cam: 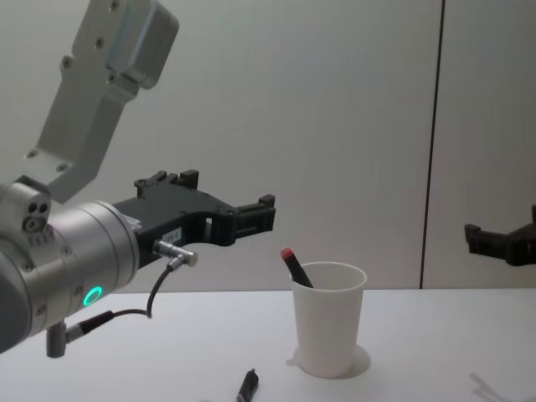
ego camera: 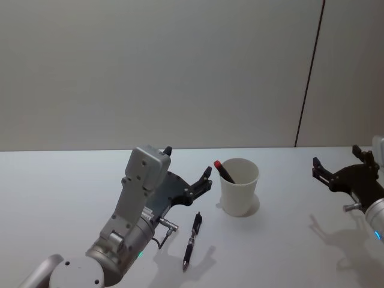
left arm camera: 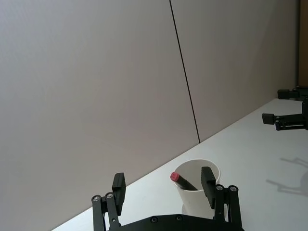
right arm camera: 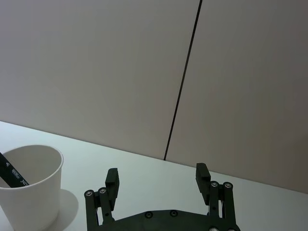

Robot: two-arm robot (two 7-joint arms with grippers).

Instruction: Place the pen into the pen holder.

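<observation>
Pen (ego camera: 192,241) is lying on tabletop (ego camera: 288,252) beside left gripper, outside its wide-spread fingers (ego camera: 206,174), pen holder (ego camera: 239,187) just beyond; right gripper (ego camera: 336,155) idling open, well apart.

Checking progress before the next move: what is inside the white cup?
A red-ended black pen leans inside the pen holder, top above the rim. The wall hides its lower part and the bottom. A second pen lies outside on the table.
</observation>
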